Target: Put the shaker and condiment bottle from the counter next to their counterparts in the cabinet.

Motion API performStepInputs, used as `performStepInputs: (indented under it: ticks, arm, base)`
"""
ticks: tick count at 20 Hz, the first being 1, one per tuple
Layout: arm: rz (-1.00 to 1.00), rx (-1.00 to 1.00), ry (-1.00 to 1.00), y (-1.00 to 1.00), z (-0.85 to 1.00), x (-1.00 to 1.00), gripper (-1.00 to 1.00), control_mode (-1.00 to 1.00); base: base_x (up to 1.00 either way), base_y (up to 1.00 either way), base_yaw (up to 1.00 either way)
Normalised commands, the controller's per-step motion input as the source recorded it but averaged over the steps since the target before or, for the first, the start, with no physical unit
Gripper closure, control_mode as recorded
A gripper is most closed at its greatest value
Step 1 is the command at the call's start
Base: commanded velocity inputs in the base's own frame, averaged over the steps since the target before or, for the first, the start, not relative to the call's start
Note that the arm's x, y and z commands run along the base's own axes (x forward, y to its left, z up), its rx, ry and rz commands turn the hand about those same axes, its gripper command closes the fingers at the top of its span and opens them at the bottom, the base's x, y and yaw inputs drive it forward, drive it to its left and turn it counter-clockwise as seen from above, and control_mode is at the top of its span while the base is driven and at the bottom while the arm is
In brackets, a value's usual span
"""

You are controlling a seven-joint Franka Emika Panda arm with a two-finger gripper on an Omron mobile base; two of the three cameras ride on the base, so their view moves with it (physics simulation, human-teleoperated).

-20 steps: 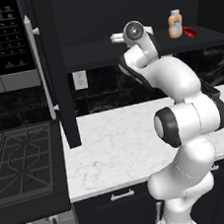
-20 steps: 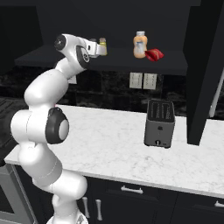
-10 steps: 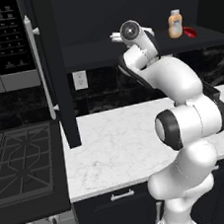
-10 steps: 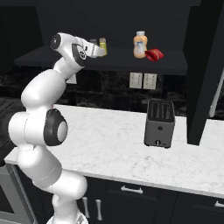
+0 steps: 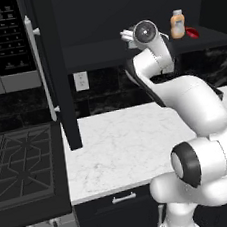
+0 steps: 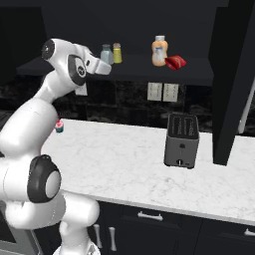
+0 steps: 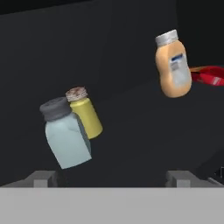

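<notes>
Dark cabinet [image 6: 124, 69] shelf: shaker [image 7: 65, 133] stands touching yellow shaker [image 7: 85, 114], free of tool [image 7: 112, 177], at approx. 8 o'clock in hand view. Tool fully open, gripping nothing. Orange-beige bottle [image 7: 173, 65] label unreadable; red item [image 7: 210, 75] beside it.

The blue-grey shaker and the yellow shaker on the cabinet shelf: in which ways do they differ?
Colour: the blue-grey shaker is pale blue-grey, the yellow shaker is yellow. Top: the blue-grey shaker has a dark grey cap in the hand view, the yellow shaker a pale speckled one. Place: the blue-grey shaker stands nearer the camera and partly hides the yellow one. Both are small and upright on the cabinet shelf.
</notes>
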Motion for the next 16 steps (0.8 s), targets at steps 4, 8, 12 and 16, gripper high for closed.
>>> performStepInputs:
  ticks: [4, 8, 12, 16]
  arm:
    - [0.1, 0.12, -0.18, -0.27, 0.28, -1.0, -1.0, -1.0]
    - [0.3, 0.07, -0.28, -0.43, 0.28, -1.0, -1.0, -1.0]
    - [0.34, 0.05, -0.28, -0.47, 0.31, -1.0, -1.0, -1.0]
    - [0.34, 0.03, -0.27, -0.49, 0.35, -1.0, -1.0, -1.0]
  base:
    - [0.0, 0.0, 0.0]
    - [0.0, 0.0, 0.0]
    - [0.0, 0.0, 0.0]
    - [0.0, 0.0, 0.0]
